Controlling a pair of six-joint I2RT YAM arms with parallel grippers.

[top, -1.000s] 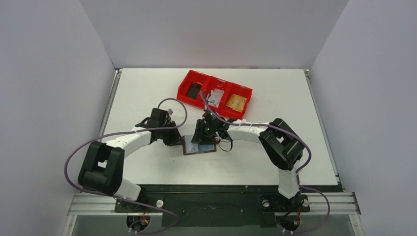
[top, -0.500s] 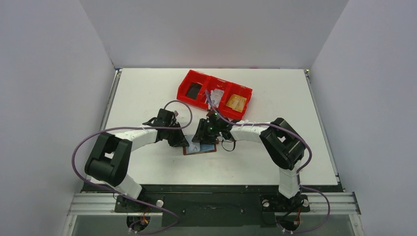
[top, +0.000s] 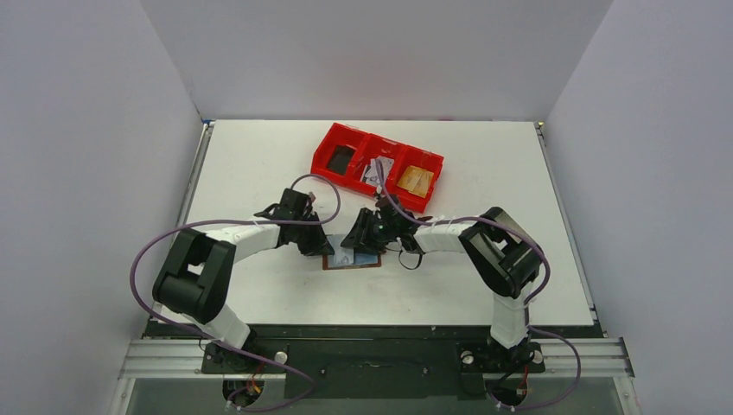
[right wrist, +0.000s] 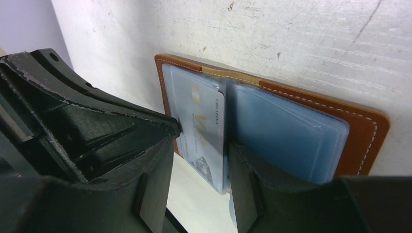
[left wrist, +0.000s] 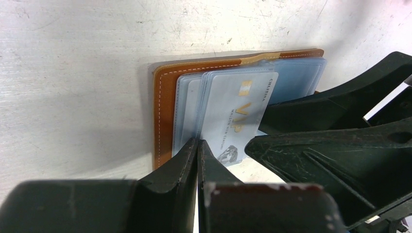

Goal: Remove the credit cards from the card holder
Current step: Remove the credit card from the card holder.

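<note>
Credit card (left wrist: 238, 121), pale blue, lies inside the open card holder (left wrist: 163, 116) on the counter (left wrist: 73, 73). Expect it thin, stiff, slick; pinch its near edge. Your left jaws are closed there; your right jaws stand apart over the holder.

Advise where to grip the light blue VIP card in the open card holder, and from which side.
Grip the light blue VIP card by its short end inside the card holder's border, coming in low from that side and pinching it top and bottom. The rest lies flat among clear sleeves, so probably only that end offers both faces.
</note>
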